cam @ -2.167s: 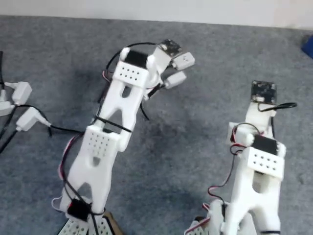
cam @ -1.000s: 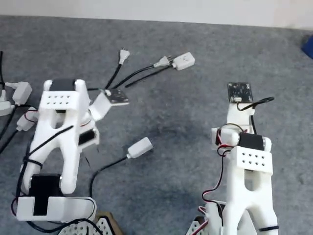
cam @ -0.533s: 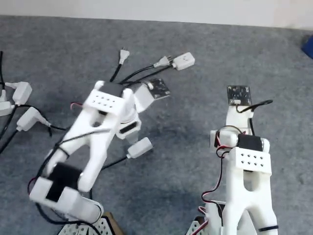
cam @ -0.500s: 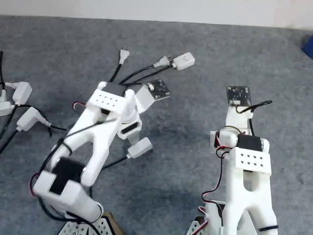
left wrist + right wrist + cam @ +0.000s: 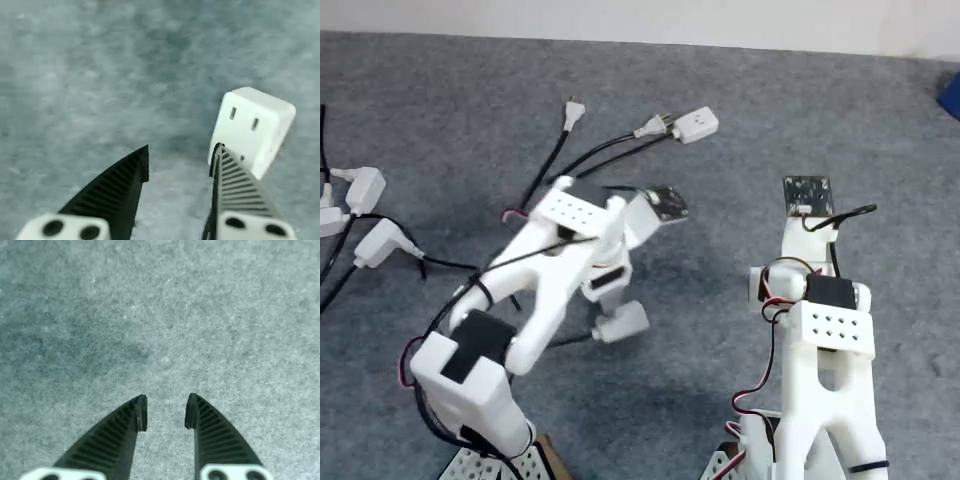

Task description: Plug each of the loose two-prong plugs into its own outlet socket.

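Table point(image 5: 740, 90): grey, felt-like nap; pale wall point(image 5: 620, 15) strip behind. Left arm stretched diagonally, wrist tipped down. Left pincer point(image 5: 180, 149) spread, ribbed black fingers, nothing between them. White boxy outlet socket point(image 5: 252, 127), two slots showing, lies just outside one finger. Two-prong plug point(image 5: 573, 110) well apart, far side. Right pincer point(image 5: 165, 398) narrowly parted over bare felt.

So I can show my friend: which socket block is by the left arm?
Find the left arm over the grey carpet. The white socket block lies beside it. The far block has a plug at it; this one's slots are empty.
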Controlling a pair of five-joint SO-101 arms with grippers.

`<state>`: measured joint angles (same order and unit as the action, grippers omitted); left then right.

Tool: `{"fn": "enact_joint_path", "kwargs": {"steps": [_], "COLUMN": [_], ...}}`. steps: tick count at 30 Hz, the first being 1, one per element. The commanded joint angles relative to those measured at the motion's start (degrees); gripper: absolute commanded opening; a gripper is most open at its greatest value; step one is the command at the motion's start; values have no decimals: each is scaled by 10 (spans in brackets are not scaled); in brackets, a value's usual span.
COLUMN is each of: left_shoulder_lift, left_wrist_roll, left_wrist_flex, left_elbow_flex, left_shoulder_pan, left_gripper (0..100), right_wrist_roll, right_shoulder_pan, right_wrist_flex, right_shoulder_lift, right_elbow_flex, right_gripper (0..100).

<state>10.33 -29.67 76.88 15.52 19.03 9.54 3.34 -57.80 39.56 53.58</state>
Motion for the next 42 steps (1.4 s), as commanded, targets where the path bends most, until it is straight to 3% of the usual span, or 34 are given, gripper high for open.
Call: {"fn": "enact_joint_path", "kwargs": {"steps": [1, 13, 18, 29, 42], "left_shoulder_lift": [-5, -130, -142, -148, -143], "left_wrist_roll": [38, 60, 32, -99, -102], "left_wrist_flex": [54, 222, 222, -25, -110], "left_elbow_flex": [-22, -93, -37, 109, 184], "left_shoulder_pan": [50, 86, 87, 87, 96], "left_gripper": [224, 224, 224, 224, 224], "right_wrist_roll": [-3, -2, -1, 15, 15], "right_shoulder_pan": [-5, -5, -5, -39, -38], "right_wrist_flex": [8, 7, 7, 5, 7], "right_shoulder_lift": [2, 2, 2, 7, 7], "right_elbow_flex": [-4, -4, -4, 20, 19], "right_gripper": [135, 135, 135, 135, 135]}}
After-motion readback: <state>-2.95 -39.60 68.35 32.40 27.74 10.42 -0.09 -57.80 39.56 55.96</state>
